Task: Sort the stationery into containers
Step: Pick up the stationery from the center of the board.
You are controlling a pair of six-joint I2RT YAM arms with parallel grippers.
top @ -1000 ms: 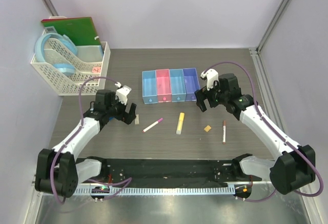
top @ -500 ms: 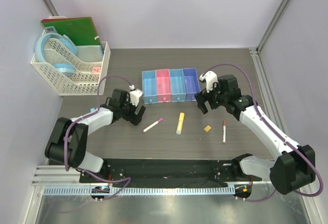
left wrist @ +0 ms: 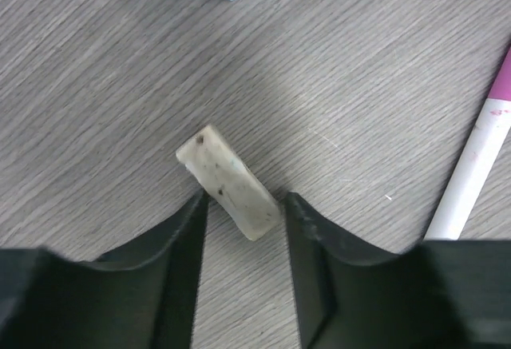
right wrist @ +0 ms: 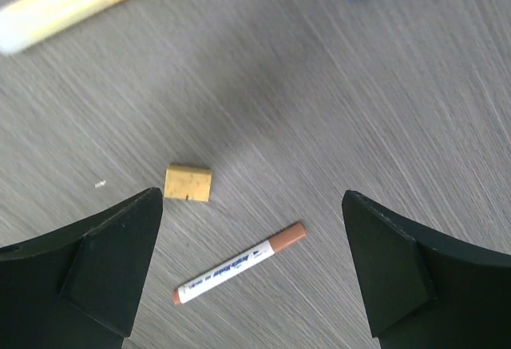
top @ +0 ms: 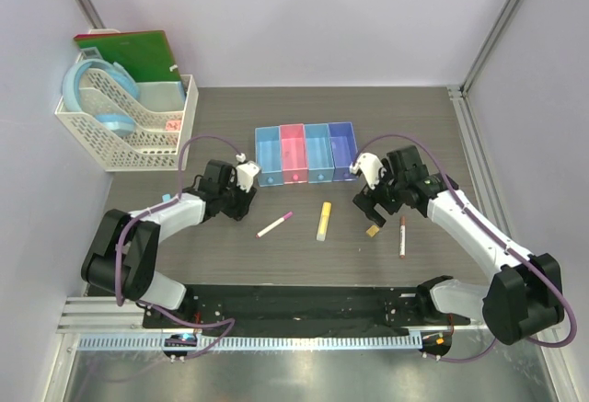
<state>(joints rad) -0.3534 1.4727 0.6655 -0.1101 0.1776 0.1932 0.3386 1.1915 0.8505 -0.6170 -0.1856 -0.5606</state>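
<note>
A pale beige eraser (left wrist: 229, 183) lies on the table, and my left gripper (left wrist: 243, 201) has its jaws pinched around the eraser's near end. From above, the left gripper (top: 241, 201) sits low, left of the pink-ended pen (top: 274, 225). My right gripper (top: 373, 211) hangs open over a tan eraser (right wrist: 188, 183) and the dark-red-ended pen (right wrist: 239, 263), touching neither. The yellow marker (top: 324, 221) lies between the arms. The containers form a row behind: blue (top: 268, 158), pink (top: 293, 155), light blue (top: 317, 154) and purple (top: 342, 151).
A white lattice basket (top: 124, 131) stands at the back left, holding a green book (top: 129, 57) and pale blue rings (top: 97, 94). A black strip (top: 294, 305) runs along the near table edge between the arm bases.
My left gripper reached right to the beige eraser, then went from wide open to narrowed around it. My right gripper came down and toward me, over the tan eraser.
</note>
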